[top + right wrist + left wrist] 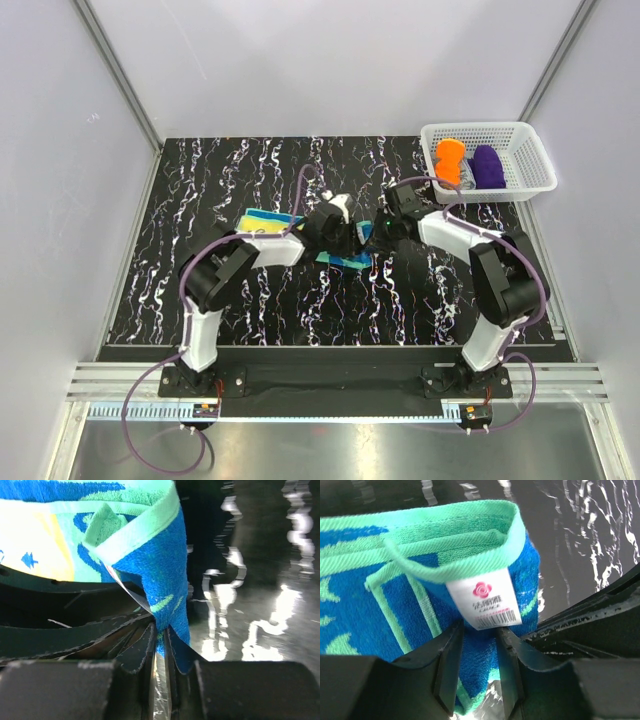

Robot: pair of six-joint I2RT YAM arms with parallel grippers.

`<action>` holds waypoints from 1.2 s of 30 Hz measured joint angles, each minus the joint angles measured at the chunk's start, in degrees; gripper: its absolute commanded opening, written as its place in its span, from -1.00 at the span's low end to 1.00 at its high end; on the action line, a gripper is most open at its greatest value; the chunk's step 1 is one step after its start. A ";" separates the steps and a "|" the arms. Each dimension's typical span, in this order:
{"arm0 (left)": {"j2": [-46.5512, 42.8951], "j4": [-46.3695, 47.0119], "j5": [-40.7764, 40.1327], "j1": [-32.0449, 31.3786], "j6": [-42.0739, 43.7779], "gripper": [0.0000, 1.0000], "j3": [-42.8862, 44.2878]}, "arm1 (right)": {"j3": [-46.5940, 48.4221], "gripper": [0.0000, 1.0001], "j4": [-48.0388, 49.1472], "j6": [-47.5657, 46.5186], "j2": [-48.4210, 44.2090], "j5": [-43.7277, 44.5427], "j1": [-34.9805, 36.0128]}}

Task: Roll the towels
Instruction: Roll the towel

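hidden or unclear: in the top view the left arm [215,275] and its wrist are covering the middle of the teal, blue and yellow towel [268,222]. only a yellow-and-blue patch at centre left and a blue strip just below centre are showing. both sets of fingertips are blending into the black marbled table [200,180] there, so we are judging the grips from the wrist views. in those views the cloth is running off the left and top edges of the frame.

pose: both arms are bending inward from the bottom of the frame and meeting just right of centre, the right arm [500,275] reaching leftward. the left gripper [479,655] is opening around a folded blue thickness of the towel just below its white label [483,602]. the right gripper [161,645] is nearly closed, pinching a thin blue edge of the same towel.

edges and room: the towel is lying mid-table, well apart from every table edge. the two grippers are sitting just beside each other. the white basket [475,126], in the upper right corner, is holding the orange towel [449,160], rolled, beside a purple roll [487,166], well apart from both grippers.
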 measured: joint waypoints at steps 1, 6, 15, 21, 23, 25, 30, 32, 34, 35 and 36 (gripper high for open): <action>-0.81 0.22 -0.11 0.37 -0.55 -0.23 -1.07 | 0.59 -0.70 0.04 0.26 0.59 -0.09 0.55; -5.73 5.11 1.27 3.85 -4.76 -0.22 -9.75 | 1.92 -0.71 0.46 1.49 2.43 -0.87 2.69; -11.47 11.61 7.63 10.84 -10.05 -0.01 -17.59 | 3.02 -0.94 0.09 2.08 2.56 -0.85 2.97; -19.04 8.00 8.07 11.32 -7.87 0.00 -17.55 | 0.96 -0.94 0.63 1.49 2.49 -0.74 2.97; -21.94 6.14 7.34 10.51 -5.77 0.01 -17.66 | -2.16 -0.91 1.49 1.92 2.14 -0.94 2.97; -25.14 4.15 5.33 8.50 -2.93 0.02 -18.34 | -5.99 -0.77 2.45 3.06 1.49 -1.11 3.02; -30.75 -0.57 -4.42 -2.82 4.42 0.07 -20.09 | -12.20 0.29 4.24 6.84 -3.74 -2.89 3.45; -30.62 -2.21 -8.98 -8.07 6.60 0.08 -20.50 | -13.09 0.47 3.87 7.02 -6.16 -1.55 3.89; -29.53 -4.63 -14.29 -12.61 8.59 0.09 -20.65 | -13.64 0.54 2.58 6.93 -7.91 -0.11 3.96; -28.59 -5.33 -16.81 -14.58 9.31 0.10 -20.63 | -13.86 0.62 1.53 6.86 -9.01 1.07 3.96; -27.50 -6.51 -19.04 -16.17 9.88 0.11 -20.35 | -14.10 0.66 0.15 6.84 -10.47 2.38 3.96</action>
